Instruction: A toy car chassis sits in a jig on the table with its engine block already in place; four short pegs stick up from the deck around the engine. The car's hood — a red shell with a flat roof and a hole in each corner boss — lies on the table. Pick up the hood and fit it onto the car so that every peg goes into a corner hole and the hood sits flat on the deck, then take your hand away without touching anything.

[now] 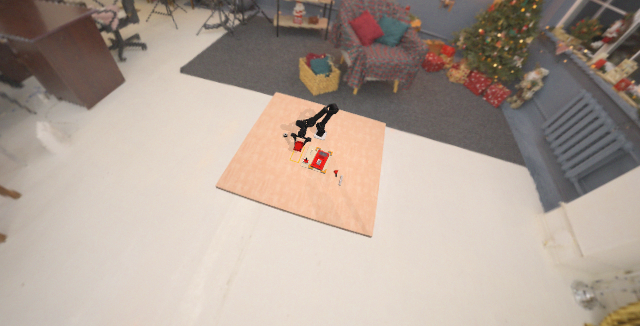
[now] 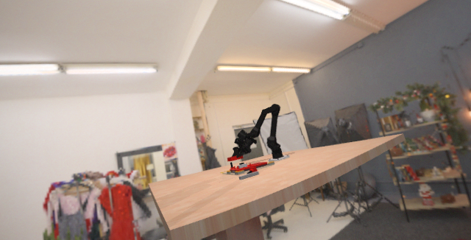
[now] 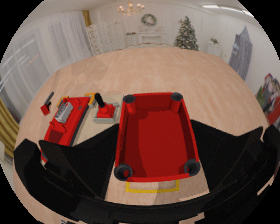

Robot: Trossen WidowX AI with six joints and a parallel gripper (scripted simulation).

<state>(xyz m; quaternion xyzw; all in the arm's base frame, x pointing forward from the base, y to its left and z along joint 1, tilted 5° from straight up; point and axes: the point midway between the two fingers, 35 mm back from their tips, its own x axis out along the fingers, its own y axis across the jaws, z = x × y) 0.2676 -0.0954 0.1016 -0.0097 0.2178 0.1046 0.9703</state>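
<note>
The red hood (image 1: 298, 146) (image 2: 235, 158) (image 3: 158, 142) is clear of the table, held level or nearly so. The wrist view shows its recessed red middle and a dark ring at each corner. My gripper (image 1: 301, 142) (image 2: 236, 154) (image 3: 155, 125) is shut on the hood, with one black finger at each long side. The red chassis (image 1: 320, 154) (image 2: 262, 164) (image 3: 58, 134) sits in its jig to one side of the hood, at left in the wrist view. The grey engine block (image 1: 319, 162) (image 3: 64, 112) is on its deck. The pegs are too small to tell.
A yellow outline (image 1: 295, 161) (image 3: 152, 190) is on the table below the hood. A red part with a black post (image 1: 305, 160) (image 3: 105, 110) stands between hood and chassis. A small red piece (image 1: 336, 172) (image 3: 45, 108) and a grey bar (image 1: 340, 180) (image 2: 249, 175) lie beyond the chassis.
</note>
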